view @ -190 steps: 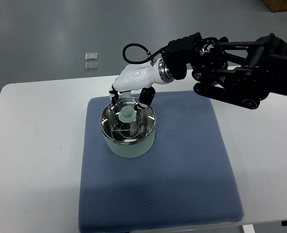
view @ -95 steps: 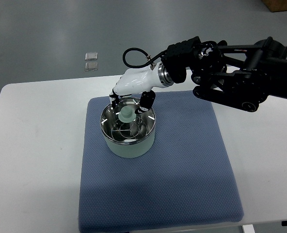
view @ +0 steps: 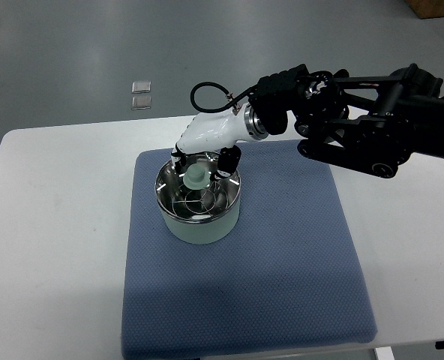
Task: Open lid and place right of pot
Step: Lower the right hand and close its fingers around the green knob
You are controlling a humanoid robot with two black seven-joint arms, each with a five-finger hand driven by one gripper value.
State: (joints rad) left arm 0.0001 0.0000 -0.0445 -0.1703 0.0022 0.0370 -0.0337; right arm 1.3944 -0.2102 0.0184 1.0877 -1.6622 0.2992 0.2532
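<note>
Moved in since prev frame: right hand [view: 205, 154] now sits a bit further right and more squarely over the pot [view: 199, 204], w/ wrist lowered and black forearm [view: 372, 127] slightly lower; pot, lid and mat unchanged in place.

Reaches in from right edge, white palm shell angled down-left toward the lid knob [view: 196, 177]; dark fingertips [view: 227, 160] spread either side of knob, one at its left-rear, one at its right; apart, not closed on anything; can't tell whether touching the lid's rim. Black cable loop [view: 207, 94] arcs above the wrist.

Pale green pot stands upright on the blue mat [view: 282, 255], toward mat's upper-left; glass lid [view: 197, 189] w/ metal rim still seated on top, pale green knob at centre, sitting level. Mat area to right of pot bare blue fabric.

Mat lies on white table [view: 49, 247]; covers centre, w/ table showing at left, right and along rear edge. Beyond table, grey floor w/ two small square plates [view: 141, 94] stacked one behind other, well apart from the work. Brown box corner [view: 436, 7] at top-right edge of view.

Left arm nowhere in shot.

Lid closed, knob ungripped; hand poised just above and around it.
</note>
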